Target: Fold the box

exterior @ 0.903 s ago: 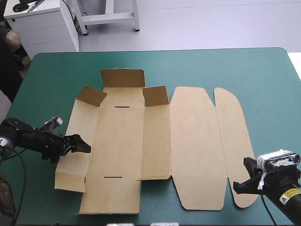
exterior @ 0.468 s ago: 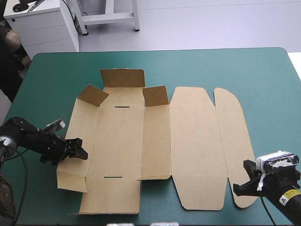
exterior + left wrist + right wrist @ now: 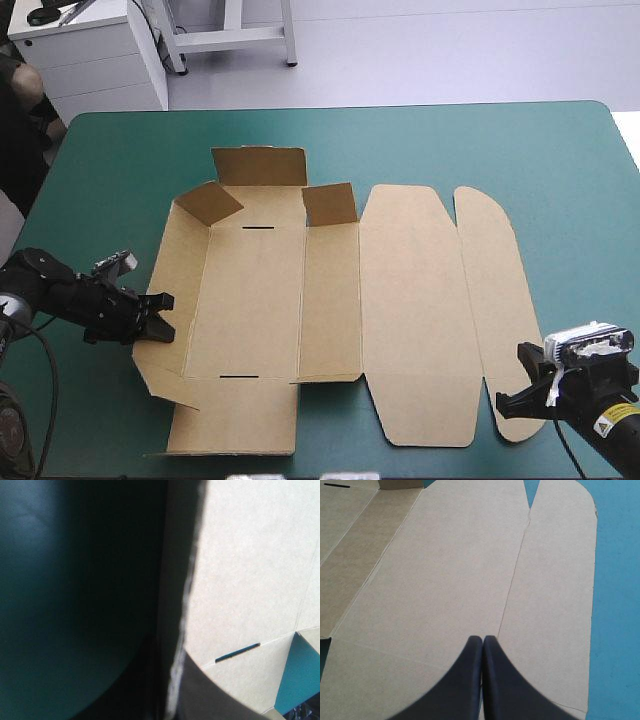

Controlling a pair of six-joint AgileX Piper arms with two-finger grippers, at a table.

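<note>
1. Teal-green counter (image 3: 420,140) underneath everything, bare along its far edge.
2. Left tool (image 3: 160,322) low at the near left of the counter, black fingers pinching the outer edge of the brown box (image 3: 255,300) (board edge running up between them in the left wrist view).
3. Pinched left side panel (image 3: 172,290) tilted up off the counter, its near corner lifted clear of the cover.
4. Right tool (image 3: 510,400) by the counter's near right corner, fingers pressed together into one pointed arch, tip over the near end of the rounded outer flap (image 3: 495,290). Touching the board or just above it: cannot tell.
5. Rest of the box lying flat across the counter's middle, with the wide lid panel (image 3: 415,310) between the base and the rounded outer flap.
6. At the box's far end, three small flaps standing up: the end flap (image 3: 260,166) and two corner flaps (image 3: 210,203) either side of the base.
7. Two thin dark slots (image 3: 257,228) cut in the base, one toward the far end, one toward the near end.
</note>
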